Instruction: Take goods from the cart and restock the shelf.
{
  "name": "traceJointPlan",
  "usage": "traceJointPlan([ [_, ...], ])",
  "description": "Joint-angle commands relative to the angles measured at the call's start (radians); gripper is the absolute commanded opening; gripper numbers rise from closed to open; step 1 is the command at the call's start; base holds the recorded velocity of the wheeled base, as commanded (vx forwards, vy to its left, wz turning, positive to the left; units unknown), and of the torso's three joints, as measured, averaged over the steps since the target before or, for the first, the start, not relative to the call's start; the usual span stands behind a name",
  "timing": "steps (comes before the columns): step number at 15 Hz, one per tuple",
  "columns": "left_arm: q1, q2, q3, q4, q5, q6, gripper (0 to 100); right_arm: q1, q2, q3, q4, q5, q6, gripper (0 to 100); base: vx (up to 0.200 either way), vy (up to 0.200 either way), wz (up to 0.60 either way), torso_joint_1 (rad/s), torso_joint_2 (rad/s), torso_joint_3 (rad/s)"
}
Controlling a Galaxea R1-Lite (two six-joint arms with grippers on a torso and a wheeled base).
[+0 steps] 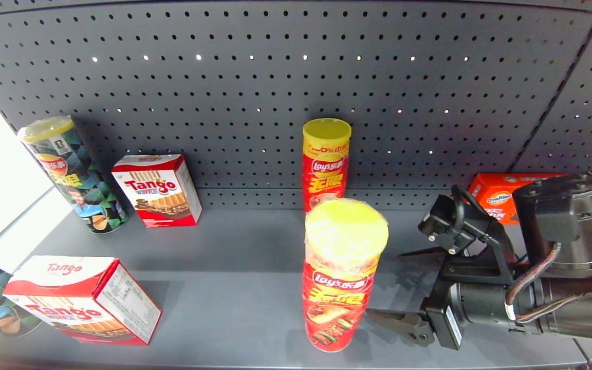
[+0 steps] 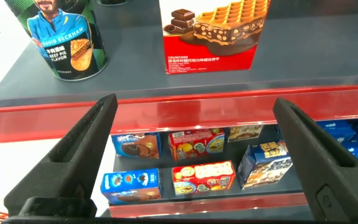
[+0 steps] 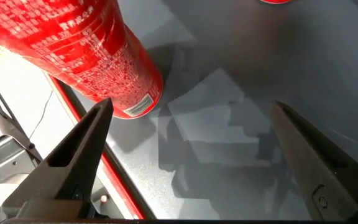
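Now standing upright near the front of the shelf [image 1: 234,288], a red chips canister [image 1: 339,277] is lining up directly ahead of its twin canister [image 1: 326,162], probably to form a neat front-to-back row. The right gripper [image 1: 388,283] is sitting just beside it, spread wide and empty. The left gripper [image 2: 194,155], equally wide, is hovering before the shelf's red lip [image 2: 166,109].

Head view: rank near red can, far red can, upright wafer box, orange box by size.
1. near red can (closest to camera).
2. upright wafer box, far red can: alike.
3. orange box, partly hidden.
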Motion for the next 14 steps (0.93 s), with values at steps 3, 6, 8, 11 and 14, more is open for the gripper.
traceJointPlan([
  [3,0.0,0.001,0.0,0.0,0.0,0.0,100,-0.007,-0.035,0.021,-0.002,-0.002,0.001,100,0.0,0.0,0.0,0.0,0.0,0.0],
  [6,0.0,0.001,0.0,0.0,0.002,0.0,100,-0.073,-0.147,0.081,-0.014,-0.002,0.001,100,0.0,0.0,0.0,0.0,0.0,0.0],
  [8,0.0,0.001,0.0,0.0,0.002,0.0,100,-0.199,-0.286,0.098,-0.014,-0.002,0.003,100,0.0,0.0,0.0,0.0,0.0,0.0],
  [11,0.0,0.001,0.0,0.0,0.0,0.0,100,-0.406,-0.482,0.139,-0.013,-0.002,0.003,100,0.0,0.0,0.0,0.0,0.0,0.0],
  [14,0.0,0.001,0.0,0.002,0.0,0.0,100,-0.573,-0.716,0.245,-0.014,-0.058,0.001,100,0.0,0.0,0.0,0.0,0.0,0.0],
])
